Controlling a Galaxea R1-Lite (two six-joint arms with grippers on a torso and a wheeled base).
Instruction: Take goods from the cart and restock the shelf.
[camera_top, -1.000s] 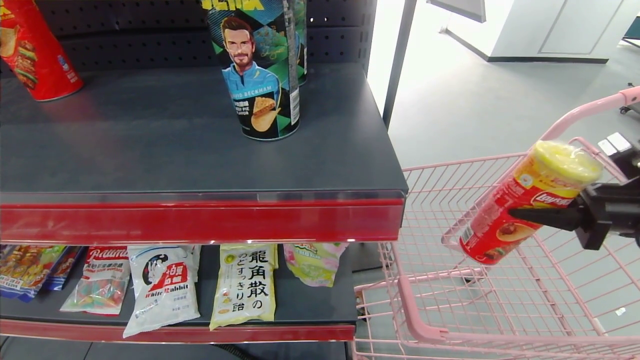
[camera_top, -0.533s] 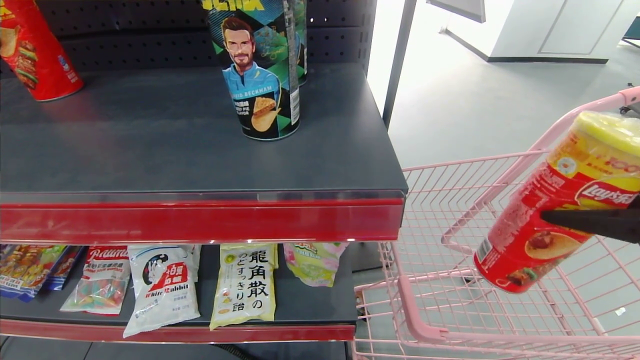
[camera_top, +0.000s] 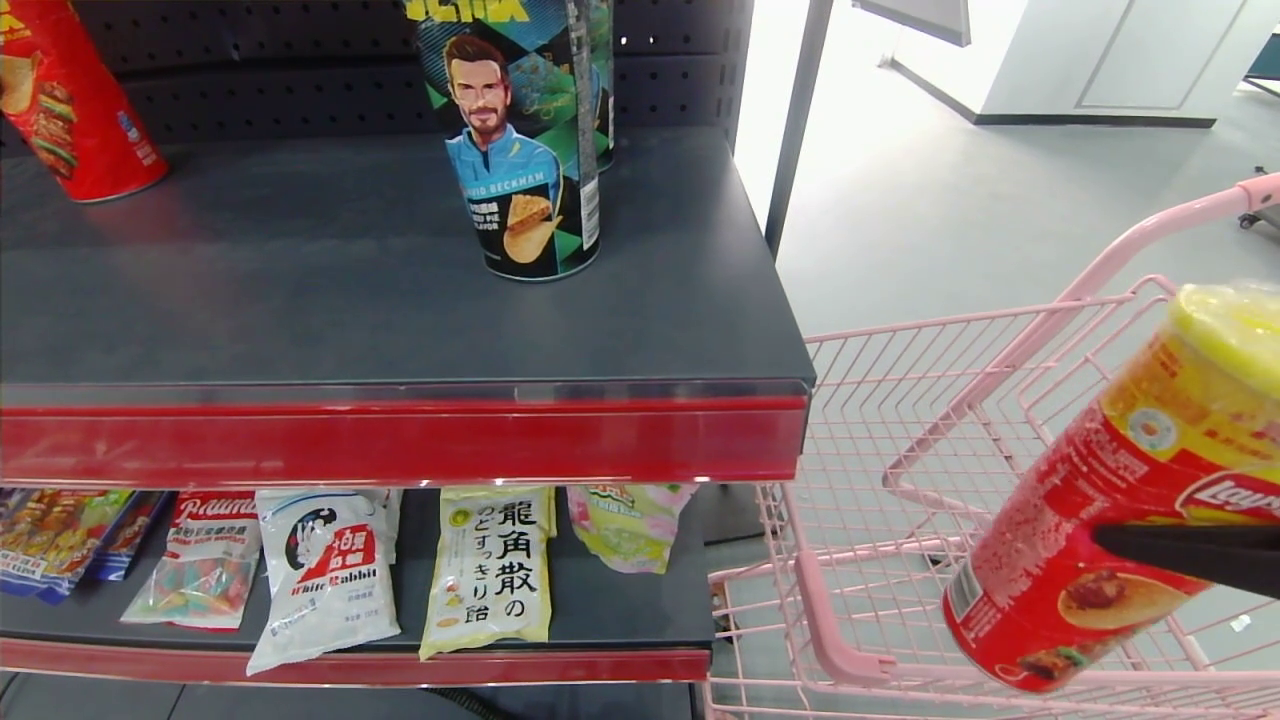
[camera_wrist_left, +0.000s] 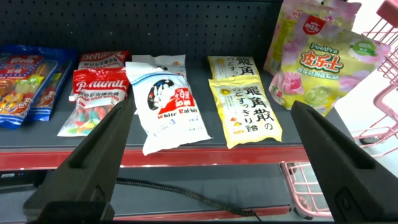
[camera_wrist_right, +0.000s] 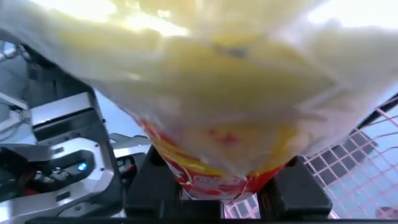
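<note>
The right claw (camera_wrist_right: 224, 190) is shut tight on the can (camera_top: 1100, 480), which is red with a yellow lid. One black finger (camera_top: 1180, 548) lies across the front of the can, a bit below its middle. In the right wrist view, the two fingers press on the can from both sides.

The can is tilted, with its lid up and to the right and its bottom down and to the left. It hangs in the air over the near right part of the pink cart (camera_top: 900, 330). It touches nothing but the claw. The cart stands just right of the shelf (camera_top: 300, 300).

On the shelf a green can (camera_top: 520, 150) stands upright near the right end. The other red can (camera_top: 70, 100) stands at the far left.

The left claw (camera_wrist_left: 212, 106) is wide open and holds nothing. It sits in front of the lower shelf (camera_wrist_left: 62, 140). There a white bag (camera_wrist_left: 168, 102) and a yellow bag (camera_wrist_left: 245, 106) lie flat side by side.
</note>
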